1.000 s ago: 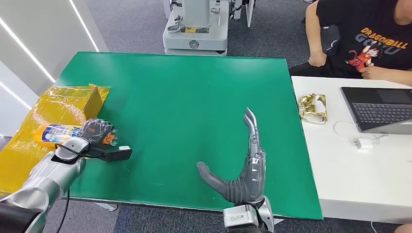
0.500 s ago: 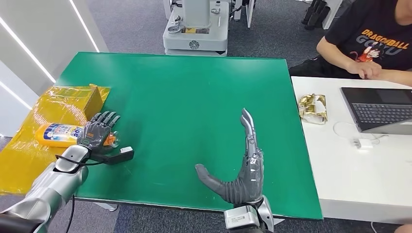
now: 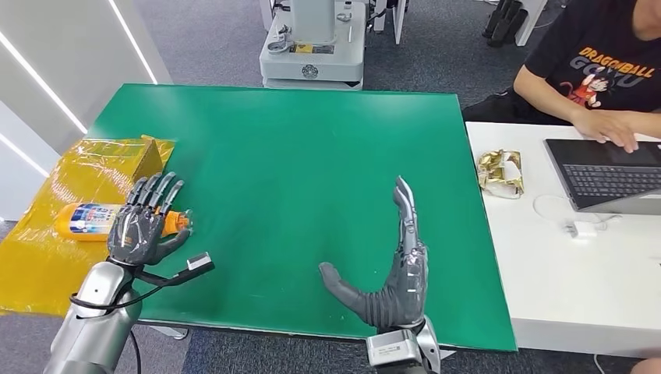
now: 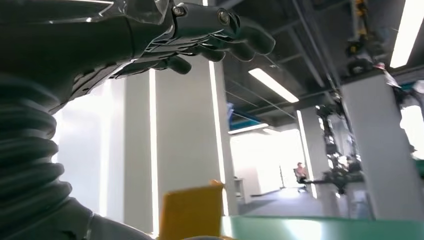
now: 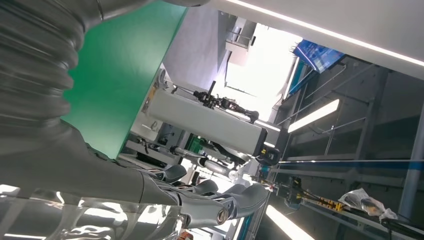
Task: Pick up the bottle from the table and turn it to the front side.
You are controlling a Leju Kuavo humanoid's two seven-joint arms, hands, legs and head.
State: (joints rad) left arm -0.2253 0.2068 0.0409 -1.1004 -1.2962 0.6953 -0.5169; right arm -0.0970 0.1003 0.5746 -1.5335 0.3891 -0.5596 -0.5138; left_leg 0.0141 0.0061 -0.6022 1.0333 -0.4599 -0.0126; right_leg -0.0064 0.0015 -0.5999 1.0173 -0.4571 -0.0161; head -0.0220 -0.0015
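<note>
Both hands hold nothing: left hand (image 3: 143,222) fingers spread above the bottle (image 3: 92,220), which lies sideways on yellow wrapping (image 3: 47,257) at nine o'clock; right hand (image 3: 392,273) flat. Any grasp should wrap the bottle's middle.

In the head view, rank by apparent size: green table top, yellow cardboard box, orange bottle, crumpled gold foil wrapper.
1. Green table top, by far the largest.
2. Yellow cardboard box.
3. Orange bottle, partly hidden behind the left hand.
4. Crumpled gold foil wrapper.
The bottle looks clearly bigger than the wrapper, so their order is clear.
</note>
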